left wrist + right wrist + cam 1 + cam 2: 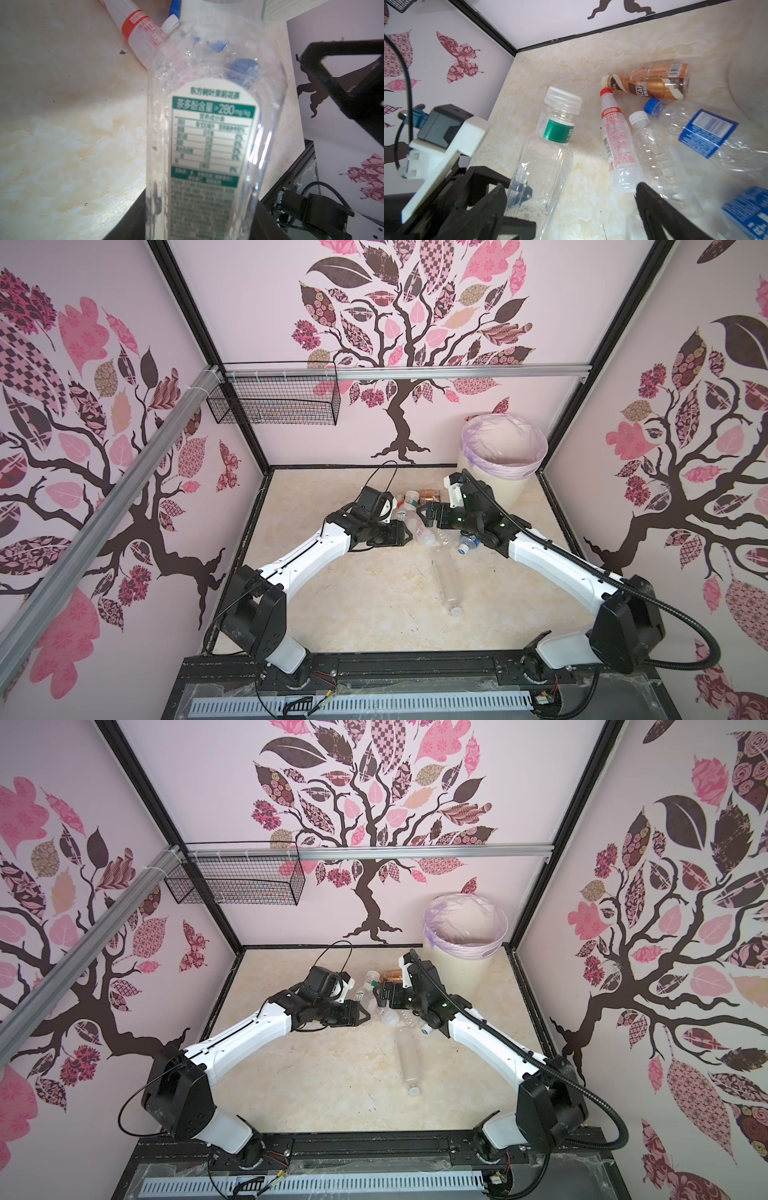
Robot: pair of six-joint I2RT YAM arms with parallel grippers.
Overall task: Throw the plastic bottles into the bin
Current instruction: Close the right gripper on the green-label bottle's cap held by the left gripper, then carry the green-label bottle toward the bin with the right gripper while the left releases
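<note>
— How does the surface (374,605) look from there?
— I see it matt, marbled cream, stone-like. The green-banded bottle (542,158) is clear glossy plastic, the bin (469,973) ribbed matt plastic, its bag (465,944) thin and shiny.
— And the basket (274,406)?
— Black wire mesh.

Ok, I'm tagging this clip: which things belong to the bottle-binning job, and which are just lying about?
Job: green-label bottle, brown coffee bottle, red-cap bottle, white-cap clear bottle, blue-cap bottle, lone clear bottle, lined bin.
Not the job: black wire basket, aluminium rail.

Blk wire basket (272,400) hangs on alu rail (457,373), above beige marbled tabletop (353,614).
</note>
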